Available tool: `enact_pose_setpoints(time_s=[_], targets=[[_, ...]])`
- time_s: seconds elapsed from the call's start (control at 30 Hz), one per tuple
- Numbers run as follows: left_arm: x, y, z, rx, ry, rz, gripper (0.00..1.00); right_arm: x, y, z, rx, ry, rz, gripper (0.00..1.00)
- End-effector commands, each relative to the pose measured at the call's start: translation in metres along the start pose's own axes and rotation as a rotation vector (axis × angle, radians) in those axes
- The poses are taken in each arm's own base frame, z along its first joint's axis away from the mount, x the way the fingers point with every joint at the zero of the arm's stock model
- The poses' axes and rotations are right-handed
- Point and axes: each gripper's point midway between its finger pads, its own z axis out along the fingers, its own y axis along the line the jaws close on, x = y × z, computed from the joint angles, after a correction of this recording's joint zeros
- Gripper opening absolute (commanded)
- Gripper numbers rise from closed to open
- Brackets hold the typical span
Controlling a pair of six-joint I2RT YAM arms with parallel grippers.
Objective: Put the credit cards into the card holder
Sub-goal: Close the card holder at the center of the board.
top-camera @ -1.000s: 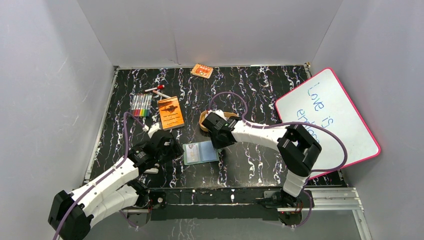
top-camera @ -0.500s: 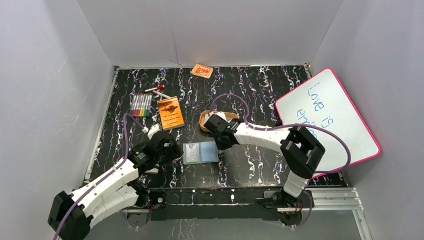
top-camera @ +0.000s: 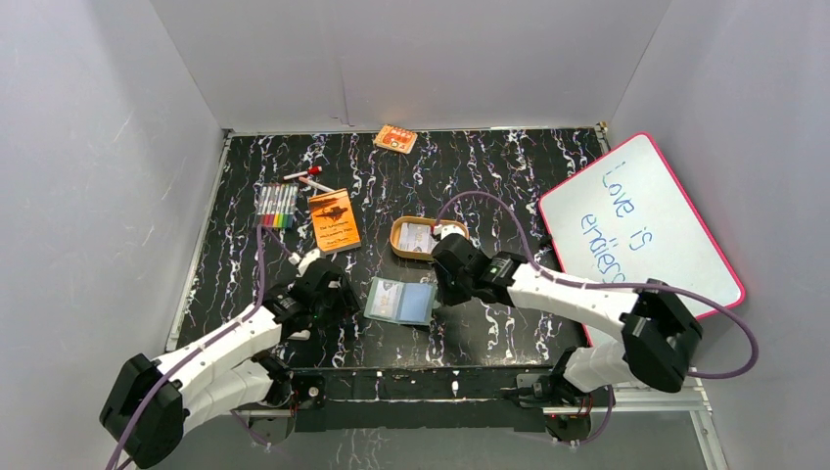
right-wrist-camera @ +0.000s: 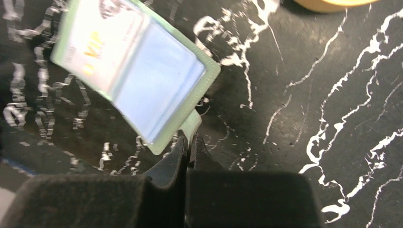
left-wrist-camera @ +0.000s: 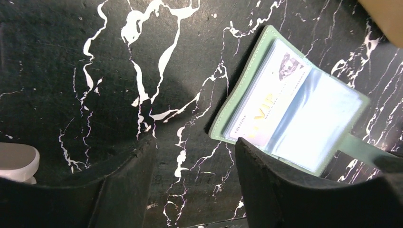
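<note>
Since a second ago my right tool (right-wrist-camera: 188, 142) has clenched on the snap tab (right-wrist-camera: 191, 124) of the card holder (top-camera: 401, 301), skewing it on the bench (top-camera: 509, 166). The holder lies open at lower centre, long axis across the frame, one VIP card (left-wrist-camera: 266, 102) sleeved. My left tool (left-wrist-camera: 192, 183), released, waits just left of it. Pale credit cards (top-camera: 421, 238), I think, sit in the tray, nearer the right arm.
</note>
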Motion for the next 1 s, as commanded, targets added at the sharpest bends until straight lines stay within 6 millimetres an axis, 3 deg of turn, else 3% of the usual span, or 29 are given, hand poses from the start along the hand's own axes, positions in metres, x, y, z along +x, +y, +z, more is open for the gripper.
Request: enact_pose_setpoints(time_s=[0.0,0.23,0.57,0.73,0.97], targets=[[0.006,-0.001,0.008,0.012,0.022,0.012,0.58,-0.031,0.023,-0.021,-0.13,-0.121,0.029,0.0],[0.01,-0.008,0.015,0.033,0.051,0.034,0.52,-0.052,0.048,-0.033,-0.276,-0.175,0.067,0.0],[0.024,-0.019,0.02,0.129,0.102,0.021,0.34,-0.085,0.089,-0.048,-0.491,-0.27,0.086,0.0],[0.033,-0.026,0.02,0.178,0.151,0.026,0.22,-0.091,0.105,-0.037,-0.546,-0.249,0.084,0.0],[0.037,-0.029,0.017,0.217,0.16,0.028,0.1,-0.085,0.117,-0.012,-0.588,-0.184,0.106,0.0]])
